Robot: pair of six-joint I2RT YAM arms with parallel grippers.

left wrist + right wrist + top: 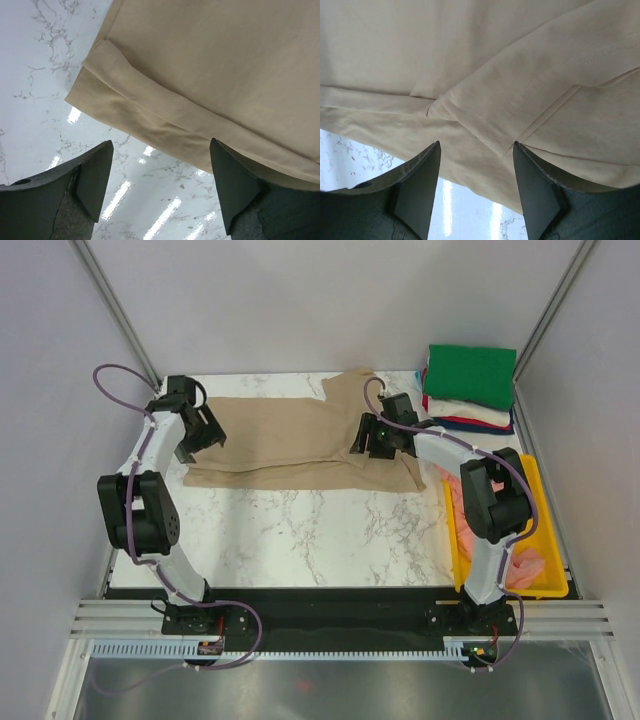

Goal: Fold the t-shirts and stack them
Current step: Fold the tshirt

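Observation:
A tan t-shirt point(290, 440) lies flat across the back of the marble table, folded lengthwise, one sleeve pointing up at the back. My left gripper point(192, 440) hovers over its left end, open and empty; the left wrist view shows the folded hem point(165, 125) just beyond the fingertips point(102, 160). Over the shirt's right end hangs my right gripper point(378, 445), open too, nothing between its fingers point(427, 165), above the tan cloth point(485, 90) with its stitched sleeve seam. Folded t-shirts are stacked at the back right, a green one point(470, 375) on top of white, red and blue ones.
A yellow tray point(540, 490) stands along the right edge of the table with pink cloth point(520, 565) in it. The stack sits in the back right corner beside the right arm. Grey walls close the table in on three sides.

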